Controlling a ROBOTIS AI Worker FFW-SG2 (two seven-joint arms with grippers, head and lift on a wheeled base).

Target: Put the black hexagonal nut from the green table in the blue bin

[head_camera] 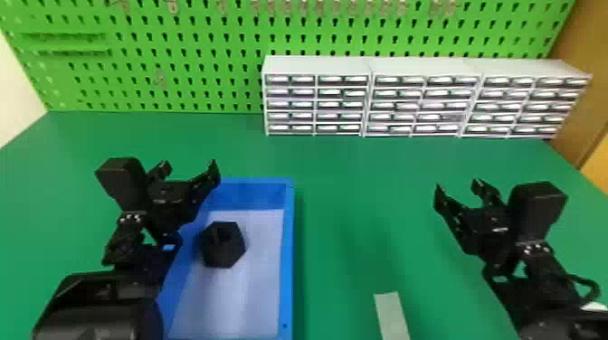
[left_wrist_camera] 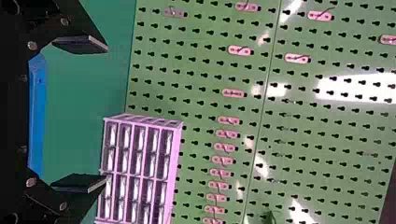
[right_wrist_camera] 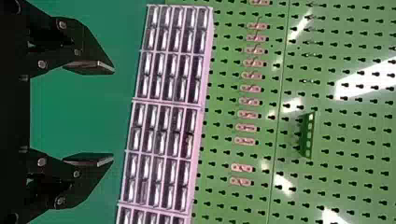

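And the black nut (head_camera: 222,245) sits in the blue bin (head_camera: 288,262) (dark on pale!), nearer the robot than the left gripper (head_camera: 190,166), fingers apart; well rightward, the right gripper (head_camera: 458,186) stands spread too.

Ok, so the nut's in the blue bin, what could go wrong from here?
The left pincer hangs open at the blue bin's left side, with its arm overlapping that edge in the head view, but it's well above the rim, so moving away should clear the bin. The black hexagonal nut sits loose inside, so a knock could make it slide.
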